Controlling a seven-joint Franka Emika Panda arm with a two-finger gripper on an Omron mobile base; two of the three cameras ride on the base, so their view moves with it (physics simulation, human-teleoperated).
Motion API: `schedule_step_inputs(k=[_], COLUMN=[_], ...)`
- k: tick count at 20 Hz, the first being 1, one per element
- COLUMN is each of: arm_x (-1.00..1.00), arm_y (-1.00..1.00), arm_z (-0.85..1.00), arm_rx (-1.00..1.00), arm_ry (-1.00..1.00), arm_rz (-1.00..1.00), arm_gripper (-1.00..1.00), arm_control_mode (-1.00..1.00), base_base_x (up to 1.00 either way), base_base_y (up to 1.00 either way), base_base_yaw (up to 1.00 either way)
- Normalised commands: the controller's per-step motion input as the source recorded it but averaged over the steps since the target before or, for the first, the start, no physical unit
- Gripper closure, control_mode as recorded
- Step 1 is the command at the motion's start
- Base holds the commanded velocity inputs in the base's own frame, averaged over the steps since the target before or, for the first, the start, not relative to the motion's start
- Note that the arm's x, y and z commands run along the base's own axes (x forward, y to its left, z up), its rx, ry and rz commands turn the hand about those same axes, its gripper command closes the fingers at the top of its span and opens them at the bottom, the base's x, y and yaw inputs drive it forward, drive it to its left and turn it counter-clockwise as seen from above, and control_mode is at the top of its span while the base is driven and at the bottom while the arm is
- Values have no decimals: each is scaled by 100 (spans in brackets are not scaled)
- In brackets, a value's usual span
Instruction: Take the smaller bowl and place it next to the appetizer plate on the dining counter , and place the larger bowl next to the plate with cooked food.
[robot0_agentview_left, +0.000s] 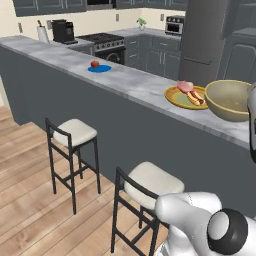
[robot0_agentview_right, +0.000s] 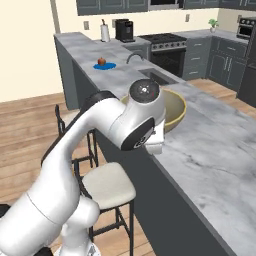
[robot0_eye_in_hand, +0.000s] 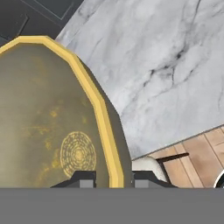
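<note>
The claw (robot0_eye_in_hand: 113, 179) straddles the yellow rim of the larger bowl (robot0_eye_in_hand: 48, 122) in the hand view, one fingertip inside, one outside, pinching the wall; marbled counter (robot0_eye_in_hand: 166, 65) lies beyond.

From the left base camera, that bowl (robot0_agentview_left: 229, 100) sits just beside the golden plate of meat (robot0_agentview_left: 186, 96), apparently touching it, while the blue plate (robot0_agentview_left: 99, 68) is well apart along the counter.

From the right base camera, the arm hides much of the bowl (robot0_agentview_right: 175, 107); release looks due, in my judgement.
</note>
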Motion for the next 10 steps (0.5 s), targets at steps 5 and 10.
schedule_step_inputs(k=[5, 10], arm_x=[43, 38], arm_y=[-34, -25], arm_z=[-28, -31], arm_rx=[1, 1], arm_ry=[0, 0], arm_rz=[0, 0], arm_gripper=[100, 100], arm_control_mode=[-100, -100], base_base_x=[0, 0], base_base_y=[0, 0], base_base_yaw=[0, 0])
